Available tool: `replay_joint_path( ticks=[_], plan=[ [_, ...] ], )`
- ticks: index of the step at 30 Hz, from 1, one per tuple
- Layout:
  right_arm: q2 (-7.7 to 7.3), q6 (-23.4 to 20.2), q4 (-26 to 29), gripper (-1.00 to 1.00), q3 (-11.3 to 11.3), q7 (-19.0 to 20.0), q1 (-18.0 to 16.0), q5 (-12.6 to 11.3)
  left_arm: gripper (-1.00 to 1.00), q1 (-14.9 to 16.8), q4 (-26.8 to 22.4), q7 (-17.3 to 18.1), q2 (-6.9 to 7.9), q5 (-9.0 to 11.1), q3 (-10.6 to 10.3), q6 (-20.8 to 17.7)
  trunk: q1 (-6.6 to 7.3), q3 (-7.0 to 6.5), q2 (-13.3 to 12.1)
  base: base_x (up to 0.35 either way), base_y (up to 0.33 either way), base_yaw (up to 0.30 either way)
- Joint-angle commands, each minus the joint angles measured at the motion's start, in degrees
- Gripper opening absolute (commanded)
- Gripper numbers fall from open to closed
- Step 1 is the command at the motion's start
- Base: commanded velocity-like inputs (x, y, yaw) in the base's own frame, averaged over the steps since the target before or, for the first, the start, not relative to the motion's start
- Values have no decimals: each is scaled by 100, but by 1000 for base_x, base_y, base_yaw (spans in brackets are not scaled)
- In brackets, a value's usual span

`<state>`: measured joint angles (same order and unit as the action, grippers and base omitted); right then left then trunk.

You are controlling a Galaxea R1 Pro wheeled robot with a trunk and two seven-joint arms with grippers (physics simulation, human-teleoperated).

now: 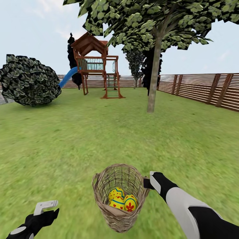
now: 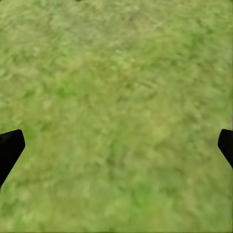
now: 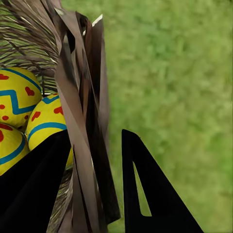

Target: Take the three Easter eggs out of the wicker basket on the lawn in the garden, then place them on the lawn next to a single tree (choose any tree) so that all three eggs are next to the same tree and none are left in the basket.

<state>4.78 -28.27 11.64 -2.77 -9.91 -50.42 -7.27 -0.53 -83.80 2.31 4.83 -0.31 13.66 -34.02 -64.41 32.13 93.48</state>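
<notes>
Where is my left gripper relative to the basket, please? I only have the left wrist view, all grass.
Observer: The left gripper hovers over the lawn, apart from the basket on its left.
Operator: Are the eggs in it?
Observer: Yes, the eggs lie inside; I can count at least two from the head view.
Operator: And the right gripper?
Observer: The right gripper straddles the basket's rim, one finger inside.

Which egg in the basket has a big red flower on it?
The egg on the right side of the basket. The others show zigzag bands and small red marks.
</notes>
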Motion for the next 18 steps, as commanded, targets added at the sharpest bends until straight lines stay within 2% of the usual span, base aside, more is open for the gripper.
replay_joint_path(
  ticks=[1,18],
  plan=[
    [5,-9,14,-100,-57,-37,-3,-98,100,0,-10,28,1,-4,5,-26,-3,5,3,311,97,-40],
    [5,-11,14,-100,-57,-37,-3,-99,100,0,-8,29,0,4,5,-26,-3,5,3,311,97,-41]
  ],
)
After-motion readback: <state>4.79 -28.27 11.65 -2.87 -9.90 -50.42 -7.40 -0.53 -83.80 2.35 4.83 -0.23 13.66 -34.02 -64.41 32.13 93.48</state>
